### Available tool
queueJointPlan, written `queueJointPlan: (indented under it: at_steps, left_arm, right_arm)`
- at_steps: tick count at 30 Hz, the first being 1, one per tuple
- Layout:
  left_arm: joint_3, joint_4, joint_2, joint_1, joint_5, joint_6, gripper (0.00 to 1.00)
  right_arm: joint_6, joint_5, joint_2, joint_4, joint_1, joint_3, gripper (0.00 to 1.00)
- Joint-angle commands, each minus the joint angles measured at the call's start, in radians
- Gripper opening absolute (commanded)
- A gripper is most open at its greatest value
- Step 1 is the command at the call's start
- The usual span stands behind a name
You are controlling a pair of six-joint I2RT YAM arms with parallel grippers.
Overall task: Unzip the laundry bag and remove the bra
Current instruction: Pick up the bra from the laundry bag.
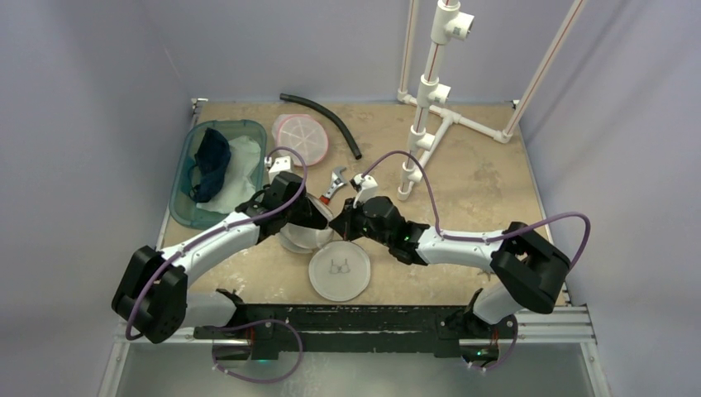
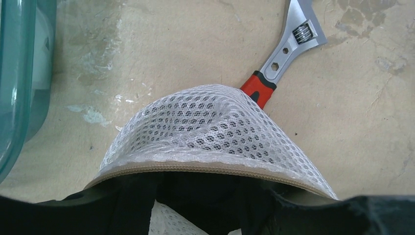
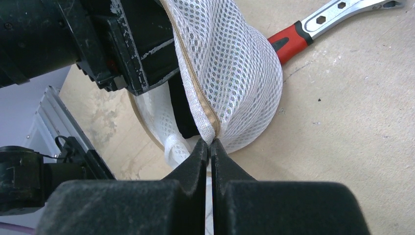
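Right pincer (image 3: 211,144) is clenched on the laundry bag (image 3: 235,73), tips pinching the beige zipper (image 3: 195,93) seam at the end of the open run. I read that as an anchor: it pins one corner so the mouth is taut and the bag can't slide on the desk (image 3: 342,156) while the other arm works inside.

Left pincer (image 2: 200,200) is nosed into the mouth from the opposite side, with mesh draped over its fingers. It's about half open, but I can't tell more of its state: dark fingers against a dark interior, so closing, released or grasping isn't readable. I can't make out the bra. Something dark sits inside the mouth just ahead of the left pincer, but it could be the bra or a finger.

The bag sits between the two pincers, touching both, propped on edge as a dome rather than lying flat. The mouth faces the left pincer. The closed crown points away from it toward the wrench (image 2: 288,54), whose red grip is tucked just behind the mesh. The long axis is the zipper line: crosswise in front of the left pincer, running straight away from the right pincer's tips.

The zip is open along the stretch I can see, so I judge the unzip mostly done and extraction the step in hand. The pull should go back along the left pincer's approach line, square to the zipper.
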Motion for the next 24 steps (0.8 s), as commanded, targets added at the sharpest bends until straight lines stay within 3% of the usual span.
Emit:
queueJointPlan:
  at_steps: [1, 6, 10, 12, 14, 20, 24]
  left_arm:
    - [0.006, 0.051, -0.016, -0.004, 0.004, 0.007, 0.52]
    - [-0.003, 0.040, -0.018, -0.005, -0.012, 0.019, 0.52]
    - [0.010, 0.011, -0.002, -0.005, -0.066, 0.037, 0.70]
    - [0.010, 0.015, 0.005, -0.005, -0.084, 0.053, 0.73]
    - [0.010, 0.034, 0.019, -0.007, -0.088, 0.074, 0.70]
    - [0.023, 0.076, 0.092, -0.008, -0.058, 0.095, 0.48]
    - [0.029, 0.074, 0.130, -0.009, -0.076, 0.090, 0.47]
  right_arm:
    - [0.001, -0.027, -0.035, 0.025, 0.003, -0.006, 0.00]
    - [0.007, -0.032, -0.041, 0.023, 0.004, -0.005, 0.00]
    - [0.008, -0.033, -0.041, 0.024, 0.003, -0.008, 0.00]
    - [0.010, -0.035, -0.040, 0.027, 0.004, -0.009, 0.00]
    - [0.011, -0.039, -0.037, 0.030, 0.003, -0.009, 0.00]
    - [0.011, -0.047, -0.030, 0.033, 0.003, -0.006, 0.00]
    - [0.007, -0.053, -0.028, 0.035, 0.003, -0.001, 0.00]
